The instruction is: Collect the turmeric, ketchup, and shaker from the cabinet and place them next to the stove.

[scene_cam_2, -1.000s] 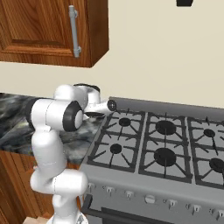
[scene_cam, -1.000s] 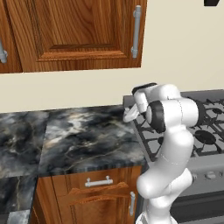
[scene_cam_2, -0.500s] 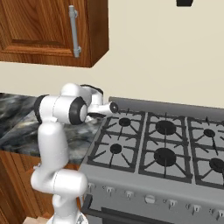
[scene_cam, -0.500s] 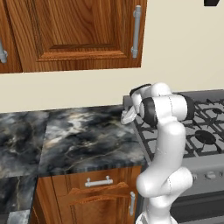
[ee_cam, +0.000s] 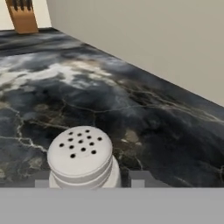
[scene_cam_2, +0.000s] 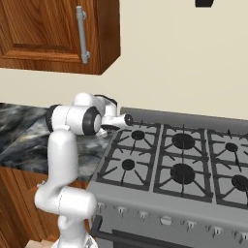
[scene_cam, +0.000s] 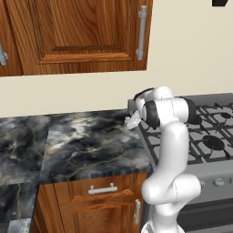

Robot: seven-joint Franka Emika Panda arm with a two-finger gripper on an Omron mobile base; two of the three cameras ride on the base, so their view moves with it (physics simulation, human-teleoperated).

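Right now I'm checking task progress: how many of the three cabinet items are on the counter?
1: the shaker stands upright on the dark marble counter, just left of the stove. Others could be hidden behind the arm.

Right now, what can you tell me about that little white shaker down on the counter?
The shaker is small and pale grey-white, smooth like plastic or glazed ceramic. Its rounded cap is dotted with dark holes and has a couple of ridges below it, above a slightly wider body. It stands upright on the dark marbled counter, close to the cream wall. In the left base view it shows as a pale shape at the edge of the stove. Two grey fingers sit either side of its base; whether they touch it is unclear.
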